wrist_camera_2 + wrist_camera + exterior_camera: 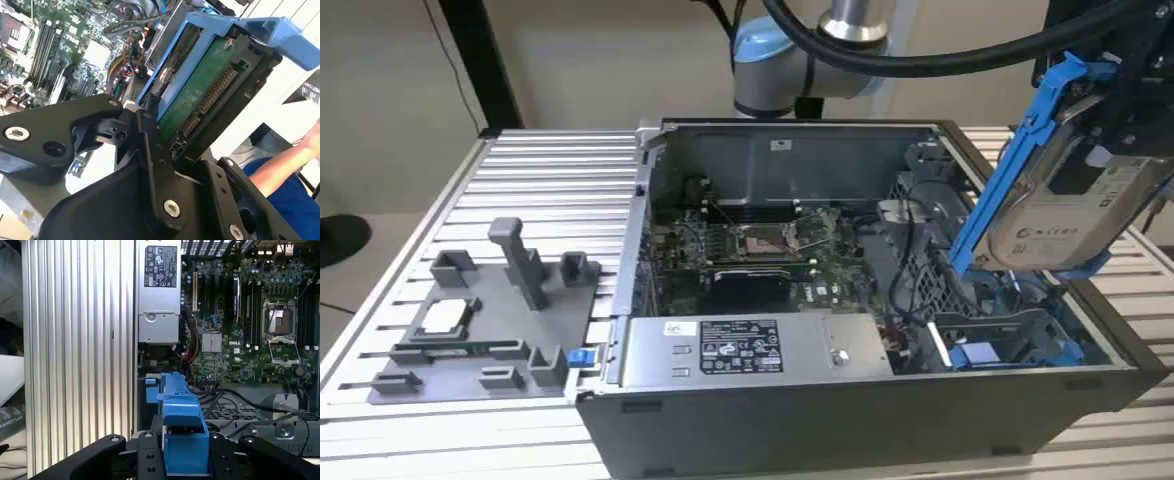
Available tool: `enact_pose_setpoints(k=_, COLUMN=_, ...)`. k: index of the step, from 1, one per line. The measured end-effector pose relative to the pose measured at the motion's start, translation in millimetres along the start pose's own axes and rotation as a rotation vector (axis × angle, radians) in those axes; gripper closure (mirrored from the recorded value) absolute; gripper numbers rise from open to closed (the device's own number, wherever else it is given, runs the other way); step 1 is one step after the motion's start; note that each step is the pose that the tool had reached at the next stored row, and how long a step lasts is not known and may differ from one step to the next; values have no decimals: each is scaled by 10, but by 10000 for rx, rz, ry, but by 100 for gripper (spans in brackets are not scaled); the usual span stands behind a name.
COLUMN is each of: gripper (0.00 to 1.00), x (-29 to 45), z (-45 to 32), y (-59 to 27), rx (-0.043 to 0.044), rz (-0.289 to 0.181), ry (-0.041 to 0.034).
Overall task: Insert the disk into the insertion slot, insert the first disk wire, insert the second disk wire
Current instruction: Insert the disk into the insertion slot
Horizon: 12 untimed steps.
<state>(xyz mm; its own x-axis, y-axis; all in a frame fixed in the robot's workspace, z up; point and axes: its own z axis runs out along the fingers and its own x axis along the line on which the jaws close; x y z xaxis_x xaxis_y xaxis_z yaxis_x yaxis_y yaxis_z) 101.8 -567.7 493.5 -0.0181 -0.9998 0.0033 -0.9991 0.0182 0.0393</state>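
Ribbed aluminium tabletop carries an open grey steel computer case, laid on its side so its green motherboard faces up for access. At the exterior view's upper right, the robot's black gripper is clamped on the flat silver-grey hard disk in its bright blue plastic frame, holding it tilted above the insertion slot, apparently for alignment; the disk is not yet seated.

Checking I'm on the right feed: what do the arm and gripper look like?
The arm is a silver-grey tube with light blue joint caps, and a thick black cable loops past it. The gripper is matte black, with flat, angular link-plate fingers joined by silver screws.
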Motion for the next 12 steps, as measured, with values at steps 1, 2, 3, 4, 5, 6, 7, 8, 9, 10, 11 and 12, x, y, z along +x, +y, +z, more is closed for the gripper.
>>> enact_pose_setpoints(k=1, gripper=100, x=0, z=0, y=0, rx=0, rz=0, ry=0)
enact_pose_setpoints(k=2, gripper=100, x=0, z=0, y=0, rx=0, rz=0, ry=0)
enact_pose_setpoints(k=3, gripper=100, x=0, z=0, y=0, rx=0, rz=0, ry=0)
enact_pose_setpoints(k=4, gripper=100, x=0, z=0, y=0, rx=0, rz=0, ry=0)
enact_pose_setpoints(k=5, gripper=100, x=0, z=0, y=0, rx=0, rz=0, ry=0)
enact_pose_setpoints(k=6, gripper=100, x=0, z=0, y=0, rx=0, rz=0, ry=0)
enact_pose_setpoints(k=7, gripper=100, x=0, z=0, y=0, rx=0, rz=0, ry=0)
enact_pose_setpoints(k=8, gripper=100, x=0, z=0, y=0, rx=0, rz=0, ry=0)
enact_pose_setpoints(k=9, gripper=100, x=0, z=0, y=0, rx=0, rz=0, ry=0)
enact_pose_setpoints(k=10, gripper=100, x=0, z=0, y=0, rx=0, rz=0, ry=1)
enact_pose_setpoints(k=11, gripper=100, x=3, z=-1, y=0, rx=0, rz=0, ry=2)
enact_pose_setpoints(k=12, gripper=100, x=6, z=0, y=-2, rx=0, rz=0, ry=2)
